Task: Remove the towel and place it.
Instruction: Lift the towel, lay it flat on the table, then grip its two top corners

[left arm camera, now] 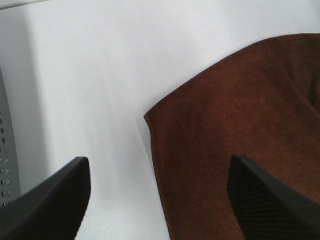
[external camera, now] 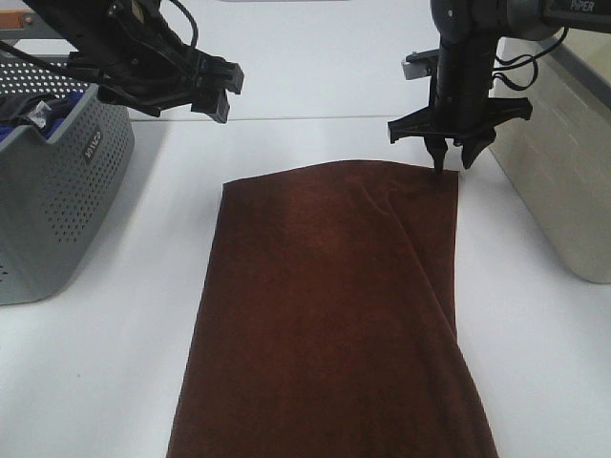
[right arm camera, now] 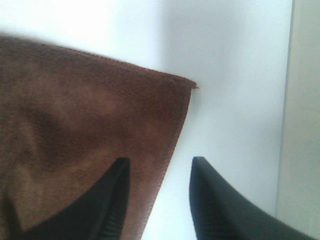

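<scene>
The towel [external camera: 334, 305], a large dark reddish-brown cloth, lies spread on the white table [external camera: 95, 382] and runs from the middle down to the near edge of the exterior view. My right gripper [external camera: 452, 160] points down at the towel's far right corner. In the right wrist view the right gripper [right arm camera: 160, 161] has its jaws apart, straddling the towel [right arm camera: 85, 125] edge, one finger over the cloth and one over bare table. My left gripper [external camera: 227, 93] hovers open above the table, beyond the far left corner. In the left wrist view the left gripper [left arm camera: 158, 161] is wide open above that corner of the towel [left arm camera: 235, 140].
A grey perforated basket [external camera: 57, 210] with dark laundry stands at the left, and its wall [left arm camera: 5, 150] shows in the left wrist view. A pale bin [external camera: 563, 172] stands along the right side, close to the right gripper, and also shows as a pale bin [right arm camera: 305, 125] in the right wrist view.
</scene>
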